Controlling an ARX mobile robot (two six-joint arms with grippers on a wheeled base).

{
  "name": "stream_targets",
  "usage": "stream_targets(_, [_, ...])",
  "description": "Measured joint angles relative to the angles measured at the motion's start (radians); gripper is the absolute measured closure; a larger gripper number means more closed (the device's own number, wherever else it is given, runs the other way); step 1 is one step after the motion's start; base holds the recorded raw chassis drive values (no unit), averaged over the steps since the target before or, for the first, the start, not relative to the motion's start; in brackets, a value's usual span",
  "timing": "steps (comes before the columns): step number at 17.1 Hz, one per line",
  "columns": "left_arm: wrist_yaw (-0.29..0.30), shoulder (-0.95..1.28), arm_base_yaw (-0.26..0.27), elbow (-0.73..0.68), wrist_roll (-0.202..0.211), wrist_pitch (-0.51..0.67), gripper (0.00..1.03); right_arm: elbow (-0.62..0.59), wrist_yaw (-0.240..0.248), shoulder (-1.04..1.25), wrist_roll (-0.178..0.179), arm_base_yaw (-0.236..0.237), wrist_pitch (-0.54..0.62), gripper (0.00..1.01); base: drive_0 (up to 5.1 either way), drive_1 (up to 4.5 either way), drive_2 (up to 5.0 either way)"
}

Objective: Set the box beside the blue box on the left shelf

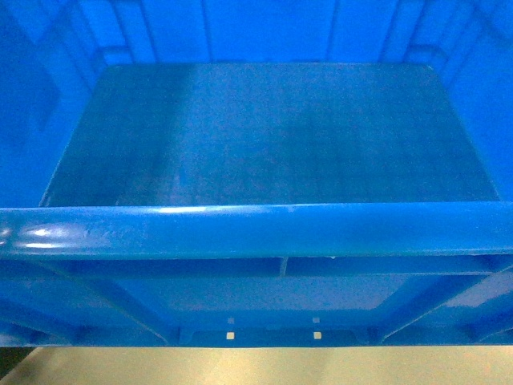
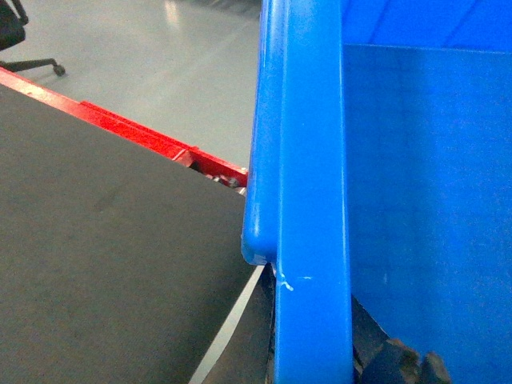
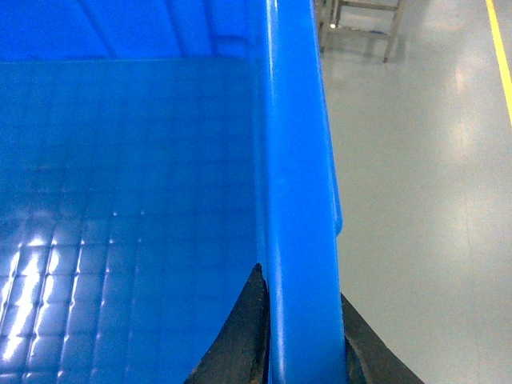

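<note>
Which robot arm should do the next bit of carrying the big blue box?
Neither alone: both. The right gripper pinches the box rim with a finger each side. The left gripper sits at the opposite rim, its grip mostly hidden. A box this wide probably needs both arms.

Bright-blue box (image 1: 264,144), faint grid on floor; red-edged dark-grey surface (image 2: 104,264).

Box (image 1: 264,144) filling the head view, left gripper (image 2: 320,360) astride its left rim, right gripper (image 3: 300,344) astride its right rim
</note>
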Motion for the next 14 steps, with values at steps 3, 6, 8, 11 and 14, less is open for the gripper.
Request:
stream_targets(3, [0.001,0.0,0.0,0.0,0.0,0.0,0.95,0.0,0.0,0.0,0.0,0.0,-0.001,0.91,-1.5,-1.5,-1.5])
stream_targets(6, [0.0,0.0,0.0,0.0,0.0,0.0,0.95,0.0,0.0,0.0,0.0,0.0,0.0,0.91,-1.5,-1.5,-1.5])
stream_targets(8, [0.0,0.0,0.0,0.0,0.0,0.0,0.95,0.0,0.0,0.0,0.0,0.0,0.0,0.91,-1.5,-1.5,-1.5])
stream_targets(11, [0.001,0.0,0.0,0.0,0.0,0.0,0.95,0.0,0.001,0.0,0.0,0.0,-0.001,0.91,-1.5,-1.5,-1.5])
stream_targets(14, [0.001,0.0,0.0,0.0,0.0,0.0,0.95,0.0,0.001,0.0,0.0,0.0,0.0,0.91,-1.5,-1.5,-1.5])
